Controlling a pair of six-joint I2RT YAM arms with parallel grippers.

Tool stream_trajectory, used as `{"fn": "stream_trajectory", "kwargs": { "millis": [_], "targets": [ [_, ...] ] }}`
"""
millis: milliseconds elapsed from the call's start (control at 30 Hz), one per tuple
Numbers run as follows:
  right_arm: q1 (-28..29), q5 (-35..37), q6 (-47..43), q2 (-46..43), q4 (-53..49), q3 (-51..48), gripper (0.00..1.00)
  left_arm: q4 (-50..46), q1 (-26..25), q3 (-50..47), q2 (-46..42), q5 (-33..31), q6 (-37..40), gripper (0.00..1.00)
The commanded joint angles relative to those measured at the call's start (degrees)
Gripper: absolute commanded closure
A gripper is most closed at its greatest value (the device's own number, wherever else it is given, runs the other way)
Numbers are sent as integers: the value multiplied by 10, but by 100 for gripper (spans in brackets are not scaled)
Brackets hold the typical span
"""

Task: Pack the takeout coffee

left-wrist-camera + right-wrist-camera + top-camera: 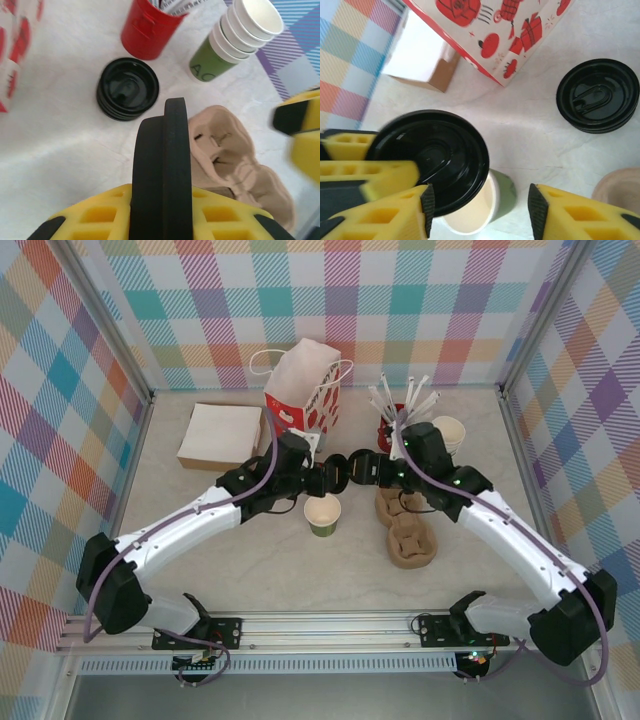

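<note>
Left wrist: black lid (162, 150) nearest, edge-on, pinched between the yellow left fingers (95, 215). Beyond it on the surface (60, 130): stack of spare lids (127, 89), red cup (150, 27) holding white sticks, stack of lidless green cups (235, 45), cardboard carriers (235, 160). Right fingers (306, 150) blurred at the right edge.

Right wrist: right fingers spread wide, high above the open green cup (505, 195), not touching it. Lid is held high in the air, only blocking the view of part of the cup's rim. Red paper bag (520, 30) behind, apart from the cup.

Top: both arms converge at the lid, in the air behind the cup. Bag upright at the back, mouth open.

Step, as I read it: passing the lid from the right gripper to the left in the air; bagging not yet begun. To do it well: keep the lid steady in the left fingers. Draw the open right fingers clear of the lid without knocking it.
</note>
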Motion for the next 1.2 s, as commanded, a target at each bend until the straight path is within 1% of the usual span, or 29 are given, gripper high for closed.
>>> {"fn": "stream_trajectory", "kwargs": {
  "millis": [0, 67, 100, 200, 267, 367, 433, 533, 667, 833, 900, 1033, 1100, 1167],
  "targets": [
    [-14, -48, 148, -33, -20, 12, 42, 6, -26, -27, -30, -104, 75, 82],
    [-24, -90, 247, -45, 42, -14, 40, 14, -42, -42, -41, -138, 106, 82],
    [-26, -108, 297, -48, 78, -27, 40, 40, -50, -49, -46, -153, 121, 81],
    [-26, -144, 425, -42, 150, -41, 40, 62, -67, -68, -61, -182, 155, 81],
    [-26, -169, 475, -28, 177, -37, 41, 78, -78, -79, -71, -193, 172, 81],
    [-23, -200, 533, 2, 183, -20, 41, 101, -88, -96, -84, -200, 190, 80],
    [-18, -212, 552, 21, 183, -11, 41, 109, -90, -102, -89, -201, 195, 81],
    [-13, -210, 574, 41, 173, -3, 41, 110, -92, -105, -92, -203, 201, 80],
    [-7, -210, 605, 63, 200, -3, 42, 113, -95, -106, -93, -200, 205, 80],
    [2, -214, 613, 92, 213, 16, 43, 118, -96, -105, -91, -197, 206, 80],
    [3, -216, 620, 101, 220, 19, 45, 119, -97, -105, -91, -197, 207, 80],
    [7, -215, 627, 110, 224, 21, 54, 119, -98, -106, -92, -200, 207, 80],
    [8, -217, 630, 113, 226, 20, 61, 120, -98, -106, -92, -199, 208, 80],
    [8, -217, 627, 113, 225, 19, 71, 120, -98, -106, -92, -200, 208, 79]
  ]
}}
